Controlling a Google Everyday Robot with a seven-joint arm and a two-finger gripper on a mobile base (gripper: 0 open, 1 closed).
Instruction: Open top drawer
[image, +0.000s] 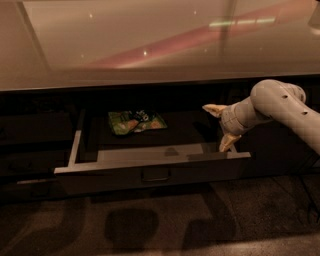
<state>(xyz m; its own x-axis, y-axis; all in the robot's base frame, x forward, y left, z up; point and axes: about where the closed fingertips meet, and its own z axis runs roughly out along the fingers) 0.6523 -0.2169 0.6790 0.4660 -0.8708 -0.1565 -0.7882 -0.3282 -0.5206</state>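
Already well out, top drawer (200, 167) seen at lower centre of frame, tray exposed, green snack bag (136, 121) lying toward back. Gripper (222, 126) held at centre right over drawer's right end, fingers spread apart, nothing clamped; lower finger just behind front's top edge, contact uncertain. Any remaining pull best kept straight and level, since racking is judged likely from off-centre push. Loop handle (155, 175) not gripped.

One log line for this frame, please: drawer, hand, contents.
top drawer: open | hand: fingers open, at drawer's right end, over front edge | contents: green snack bag | task: still under way
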